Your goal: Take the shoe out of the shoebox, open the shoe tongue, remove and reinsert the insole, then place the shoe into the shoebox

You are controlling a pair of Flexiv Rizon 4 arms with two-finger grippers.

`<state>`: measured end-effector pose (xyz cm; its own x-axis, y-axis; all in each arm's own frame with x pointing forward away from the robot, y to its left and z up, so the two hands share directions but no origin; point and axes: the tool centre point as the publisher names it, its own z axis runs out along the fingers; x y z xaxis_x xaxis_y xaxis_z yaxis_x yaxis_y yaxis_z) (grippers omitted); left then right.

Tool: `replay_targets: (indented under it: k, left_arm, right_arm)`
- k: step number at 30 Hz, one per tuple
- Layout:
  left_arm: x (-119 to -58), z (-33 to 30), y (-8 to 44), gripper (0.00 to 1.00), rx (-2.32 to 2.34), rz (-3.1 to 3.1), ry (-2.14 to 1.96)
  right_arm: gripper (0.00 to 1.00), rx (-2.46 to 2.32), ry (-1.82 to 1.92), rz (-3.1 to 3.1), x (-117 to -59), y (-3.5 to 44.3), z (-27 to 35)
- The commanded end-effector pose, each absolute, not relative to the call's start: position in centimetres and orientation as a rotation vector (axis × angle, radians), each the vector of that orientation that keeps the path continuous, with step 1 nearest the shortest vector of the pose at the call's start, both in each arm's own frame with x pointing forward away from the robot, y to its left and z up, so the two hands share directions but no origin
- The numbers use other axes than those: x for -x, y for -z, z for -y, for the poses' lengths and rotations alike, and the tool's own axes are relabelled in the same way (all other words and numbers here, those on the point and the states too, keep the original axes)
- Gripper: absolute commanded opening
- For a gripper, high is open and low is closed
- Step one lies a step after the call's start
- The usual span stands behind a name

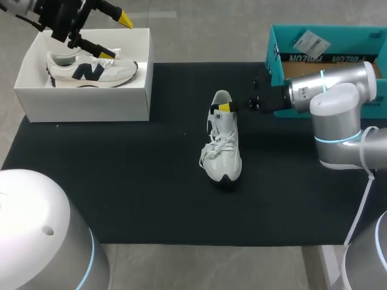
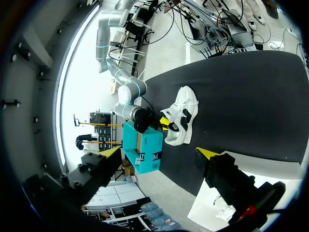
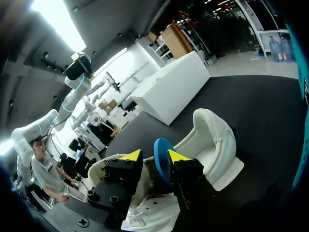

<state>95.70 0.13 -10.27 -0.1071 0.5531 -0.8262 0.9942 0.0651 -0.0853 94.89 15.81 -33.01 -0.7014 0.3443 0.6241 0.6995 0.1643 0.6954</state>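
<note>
Right gripper [image 3: 154,156] is open around the blue insole [image 3: 162,152] at the heel of the shoe [image 1: 224,145], which lies mid-mat [image 1: 121,181], toe toward me, heel toward that gripper. The pull likely goes up and heelward. Left gripper [image 1: 115,36] hangs open over the white box [image 1: 84,99], well apart.

A black mat [image 1: 151,199] covers the whole table top. In the head view the mat runs across nearly the whole width. One grey strip of the floor shows at the far side and another at the near side. The mat is plain and matte, with a few small pale specks on it. The light falls evenly from above and the shadows on the mat are weak. In the left wrist view the mat looks dark and flat. In the right wrist view it has a slight grey sheen.
</note>
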Motion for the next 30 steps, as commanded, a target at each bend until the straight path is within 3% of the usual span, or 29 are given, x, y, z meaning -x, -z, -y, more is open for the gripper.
replay_targets:
  k: [1, 30]
  left_arm:
    - [-95.8, -0.1, 10.2, 1.0, -1.553, -1.734, 0.915]
    - [-95.8, -0.1, 10.2, 1.0, -1.553, -1.734, 0.915]
  right_arm:
    - [1.0, 1.001, 1.545, 2.139, -95.0, 32.4, -16.0]
    - [1.0, 1.063, 1.564, 2.197, -94.8, 28.0, -15.4]
